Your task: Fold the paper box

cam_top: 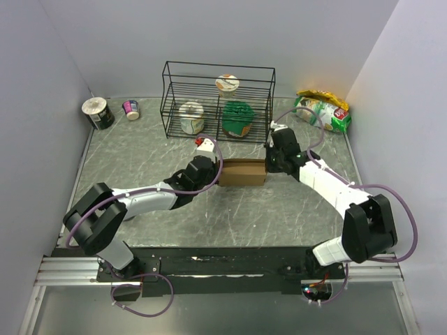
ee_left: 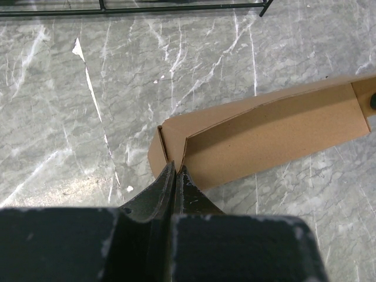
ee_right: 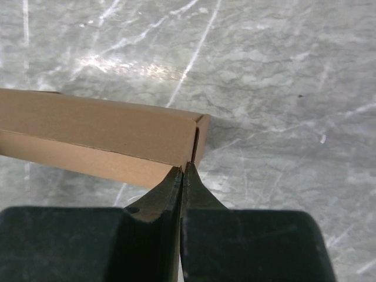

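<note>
Just behind paper box [cam_top: 242, 172], tub-stocked rack [cam_top: 209, 65]

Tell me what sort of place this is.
Most likely a robot lab test cell: plain walls box in a marble-patterned table, two arms are bolted to a metal rail at its near edge, and props such as a wire rack and a snack bag sit behind the paper box.

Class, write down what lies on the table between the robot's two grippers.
The paper box lies there, the left gripper at one end and the right gripper at the other; the top view shows it.
</note>
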{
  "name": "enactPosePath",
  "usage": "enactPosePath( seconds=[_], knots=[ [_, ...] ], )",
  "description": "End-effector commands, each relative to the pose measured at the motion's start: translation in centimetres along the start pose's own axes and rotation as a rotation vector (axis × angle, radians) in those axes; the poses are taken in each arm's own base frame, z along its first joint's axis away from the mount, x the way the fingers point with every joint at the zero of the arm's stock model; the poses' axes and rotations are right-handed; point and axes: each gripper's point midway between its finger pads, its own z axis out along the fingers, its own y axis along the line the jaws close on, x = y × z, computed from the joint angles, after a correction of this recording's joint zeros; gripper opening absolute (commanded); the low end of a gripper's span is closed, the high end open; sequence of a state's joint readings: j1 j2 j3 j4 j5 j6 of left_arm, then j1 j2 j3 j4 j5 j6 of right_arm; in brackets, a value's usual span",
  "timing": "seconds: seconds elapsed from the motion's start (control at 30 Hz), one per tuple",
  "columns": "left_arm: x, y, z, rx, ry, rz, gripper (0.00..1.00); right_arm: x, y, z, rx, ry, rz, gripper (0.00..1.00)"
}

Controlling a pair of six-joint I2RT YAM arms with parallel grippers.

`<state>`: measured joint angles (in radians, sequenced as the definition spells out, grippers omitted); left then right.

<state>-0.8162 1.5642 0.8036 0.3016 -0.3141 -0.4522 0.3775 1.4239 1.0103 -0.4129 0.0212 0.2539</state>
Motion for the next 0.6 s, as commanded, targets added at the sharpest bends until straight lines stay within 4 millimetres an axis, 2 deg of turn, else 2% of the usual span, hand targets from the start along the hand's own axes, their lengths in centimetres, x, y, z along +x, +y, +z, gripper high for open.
enactPosePath(
  seconds=[0.0,0.13,0.17,0.37,0.4,0.47,0.5,0.57],
  knots=[
    [10.4,2.1,-1.8,-0.039,0.353,0.08,0.01,4.1,0.0,-0.1,0.089,0.062,-0.045,0.0],
    [9.9,2.0,-1.6,-0.041,0.343,0.074,0.01,5.2,-0.9,-0.6,0.164,0.03,-0.04,0.0],
    [9.9,2.0,-1.6,-0.037,0.343,0.075,0.01,6.2,-0.8,-0.5,0.17,0.038,-0.041,0.0],
    [9.3,1.3,-1.5,-0.007,0.324,0.061,0.01,7.5,-0.4,-0.3,0.174,0.006,-0.003,0.0],
    [9.3,1.3,-1.6,-0.005,0.323,0.066,0.01,7.7,-0.5,-0.5,0.181,0.018,-0.004,0.04],
    [9.5,1.5,-1.6,-0.006,0.323,0.077,0.01,7.4,-0.5,-1.0,0.183,0.007,0.0,0.19],
    [9.5,1.6,-1.6,-0.008,0.325,0.094,0.01,7.3,-0.5,-1.4,0.181,0.002,0.003,0.38],
    [9.6,1.7,-1.6,0.0,0.322,0.113,0.01,6.5,-0.3,-2.8,0.155,-0.032,0.005,0.57]
  ],
)
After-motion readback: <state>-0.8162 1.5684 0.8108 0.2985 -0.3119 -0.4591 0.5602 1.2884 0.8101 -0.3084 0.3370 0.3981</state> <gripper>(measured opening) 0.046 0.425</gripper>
